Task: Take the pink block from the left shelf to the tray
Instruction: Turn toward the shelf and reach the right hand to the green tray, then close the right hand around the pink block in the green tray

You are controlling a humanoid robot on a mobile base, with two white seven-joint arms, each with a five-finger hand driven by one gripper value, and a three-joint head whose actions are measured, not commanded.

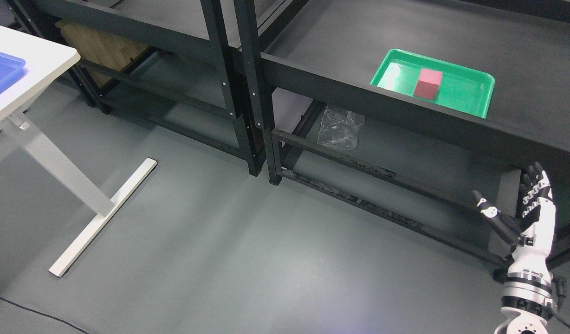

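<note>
Small pink cube-shaped block (pixel 428 83) sitting inside shallow green plastic tray (pixel 470 99) up at one o'clock on dark metal shelf (pixel 521 60). Right robot hand (pixel 528 211) down at four o'clock, fingers spread wide, holding nothing.

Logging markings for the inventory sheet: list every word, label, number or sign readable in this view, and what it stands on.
None readable. The pink block, green tray, black shelves, white table, blue tray, plastic bag and right hand show no legible print.
</note>
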